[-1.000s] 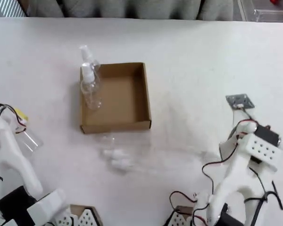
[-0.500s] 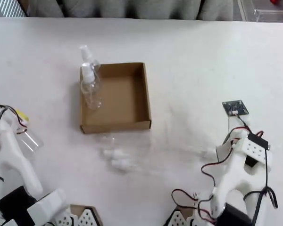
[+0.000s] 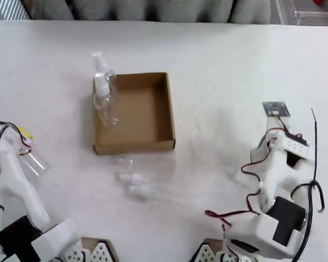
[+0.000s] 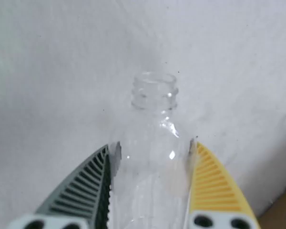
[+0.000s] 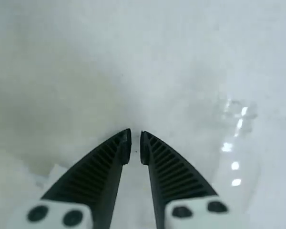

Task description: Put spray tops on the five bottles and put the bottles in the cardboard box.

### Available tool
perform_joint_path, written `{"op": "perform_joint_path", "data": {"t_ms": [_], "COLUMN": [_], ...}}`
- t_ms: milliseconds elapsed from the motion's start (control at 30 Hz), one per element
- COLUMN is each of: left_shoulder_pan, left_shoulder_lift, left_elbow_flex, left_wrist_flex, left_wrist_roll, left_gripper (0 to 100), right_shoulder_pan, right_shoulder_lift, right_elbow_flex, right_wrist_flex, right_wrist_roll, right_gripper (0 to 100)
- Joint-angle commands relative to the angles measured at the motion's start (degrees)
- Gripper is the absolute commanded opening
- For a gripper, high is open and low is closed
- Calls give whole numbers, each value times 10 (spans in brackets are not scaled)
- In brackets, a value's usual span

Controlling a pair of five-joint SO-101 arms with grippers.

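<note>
The cardboard box (image 3: 153, 143) lies open mid-table. One bottle with a spray top (image 3: 105, 101) stands inside it by the left wall, and a second topped bottle (image 3: 101, 64) stands at the box's far left corner. My left gripper (image 4: 152, 155) is shut on a clear bottle (image 4: 153, 138) whose threaded neck is bare; in the high view this bottle (image 3: 34, 162) is at the left edge. Loose white spray tops (image 3: 134, 184) lie in front of the box. My right gripper (image 5: 135, 141) is shut on nothing above the table, with another clear bottle (image 5: 234, 148) lying beside it.
The right arm (image 3: 279, 161) stands folded at the table's front right with loose red and black wires (image 3: 311, 191) around it. The left arm's white body (image 3: 11, 191) fills the front left corner. Bare white table (image 3: 229, 71) stretches right of the box.
The right arm has changed pose at the front right, folding back with its lower joint now showing. The left arm, its bottle, the box and the spray tops have stayed put.
</note>
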Motion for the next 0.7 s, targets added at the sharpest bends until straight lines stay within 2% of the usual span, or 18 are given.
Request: {"op": "perform_joint_path", "data": {"t_ms": [0, 367, 433, 567, 667], "left_shoulder_pan": [-5, -5, -5, -5, -5], "left_shoulder_lift": [-28, -28, -28, -27, -27], "left_elbow_flex": [-2, -3, -3, -3, -3], "left_wrist_flex": [-14, -15, -15, -15, -15], "left_wrist_roll": [-1, -1, -1, -1, -1], "left_gripper": [54, 54, 54, 54, 54], "right_shoulder_pan": [-10, -10, -10, -29, -43], "right_shoulder_lift": [-14, -125, -146, -182, -190], "right_elbow_flex": [-77, -105, -84, -11, 44], "right_wrist_flex": [80, 297, 302, 284, 237], "right_wrist_roll": [-12, -11, -9, 45, 80], "right_gripper": [19, 19, 19, 26, 81]}}
